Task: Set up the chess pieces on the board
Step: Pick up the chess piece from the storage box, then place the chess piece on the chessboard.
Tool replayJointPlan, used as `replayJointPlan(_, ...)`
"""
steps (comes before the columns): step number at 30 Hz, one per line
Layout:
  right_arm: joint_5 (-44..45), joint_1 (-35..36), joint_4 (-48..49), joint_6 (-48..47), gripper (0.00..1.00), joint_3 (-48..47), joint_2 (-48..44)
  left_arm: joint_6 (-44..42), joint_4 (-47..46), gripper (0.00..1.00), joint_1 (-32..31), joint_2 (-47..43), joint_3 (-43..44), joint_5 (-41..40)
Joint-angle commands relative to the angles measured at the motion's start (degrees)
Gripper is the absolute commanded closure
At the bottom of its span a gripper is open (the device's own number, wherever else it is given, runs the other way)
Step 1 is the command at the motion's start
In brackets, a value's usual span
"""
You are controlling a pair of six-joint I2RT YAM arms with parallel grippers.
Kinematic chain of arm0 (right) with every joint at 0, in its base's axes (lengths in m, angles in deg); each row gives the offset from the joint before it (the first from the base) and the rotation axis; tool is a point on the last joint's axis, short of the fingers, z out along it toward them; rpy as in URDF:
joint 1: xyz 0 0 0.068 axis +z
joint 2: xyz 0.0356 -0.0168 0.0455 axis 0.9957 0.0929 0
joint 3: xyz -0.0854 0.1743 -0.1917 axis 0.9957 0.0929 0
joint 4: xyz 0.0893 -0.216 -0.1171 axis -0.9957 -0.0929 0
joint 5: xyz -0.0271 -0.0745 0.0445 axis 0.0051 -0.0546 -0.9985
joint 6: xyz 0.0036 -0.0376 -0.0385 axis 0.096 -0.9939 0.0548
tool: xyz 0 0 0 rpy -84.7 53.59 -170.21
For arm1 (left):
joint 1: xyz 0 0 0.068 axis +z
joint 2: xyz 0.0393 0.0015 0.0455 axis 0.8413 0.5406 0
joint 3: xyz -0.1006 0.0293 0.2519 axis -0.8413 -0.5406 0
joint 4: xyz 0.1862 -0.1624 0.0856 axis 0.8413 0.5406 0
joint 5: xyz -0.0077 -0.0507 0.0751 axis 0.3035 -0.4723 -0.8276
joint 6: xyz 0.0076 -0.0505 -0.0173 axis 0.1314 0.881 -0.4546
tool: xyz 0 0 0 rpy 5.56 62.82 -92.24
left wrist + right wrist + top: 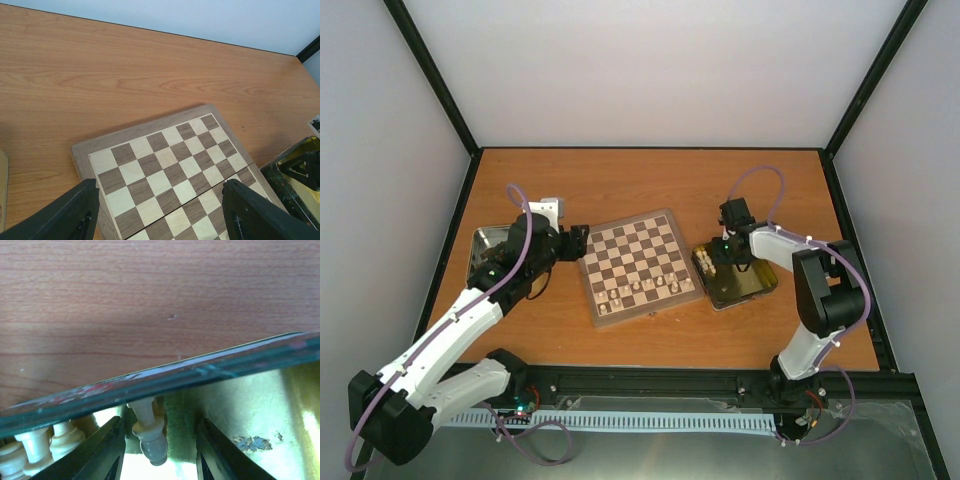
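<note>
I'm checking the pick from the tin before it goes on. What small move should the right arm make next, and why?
Likely, the right gripper should close its fingers on the cream piece, then lift. The piece sits between the fingers inside the gold tin, with a gap showing beside it, so it seems not yet gripped.

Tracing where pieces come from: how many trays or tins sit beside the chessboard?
2. A silver tray left of the board, partly hidden by the left arm; a gold tin right of it. None else shows.
</note>
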Motion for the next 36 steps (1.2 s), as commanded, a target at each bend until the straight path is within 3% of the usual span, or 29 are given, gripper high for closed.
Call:
replayJointPlan(1,0.16,0.21,1.9,-1.04,0.61,-1.52,1.56,0.8,-1.86,0.32,-0.23,0.16,0.13,0.73)
replayJointPlan(5,1.9,0.28,0.53,-0.58,0.7,-2.08,3.47,0.79,-1.82,0.32,-0.23,0.02,0.05,0.98)
replayJointPlan(8,3.53,0.29,-0.62,-0.22,0.88,-2.36,4.22,0.79,-2.07,0.32,-0.23,0.02,-0.1,1.58)
replayJointPlan(10,3.83,0.36,-0.61,0.12,0.94,-1.89,3.19,0.85,-2.27,0.3,-0.23,0.17,-0.16,2.69)
replayJointPlan(18,-0.43,2.36,4.4,-1.1,0.94,2.31,-9.85,2.83,-6.09,0.26,-0.23,0.77,-1.03,15.07)
replayJointPlan(23,-15.06,6.95,6.8,-6.17,0.91,3.46,-17.53,4.84,-9.48,0.23,-0.2,1.32,-0.12,24.37)
replayJointPlan(30,-30.37,18.37,8.62,-10.55,0.87,0.52,-18.31,7.91,-14.92,0.1,-0.19,4.66,0.64,40.29)
replayJointPlan(36,-32.6,25.3,11.94,-10.3,0.86,-3.13,-15.93,10.04,-13.77,0.1,-0.2,7.84,0.9,42.29)
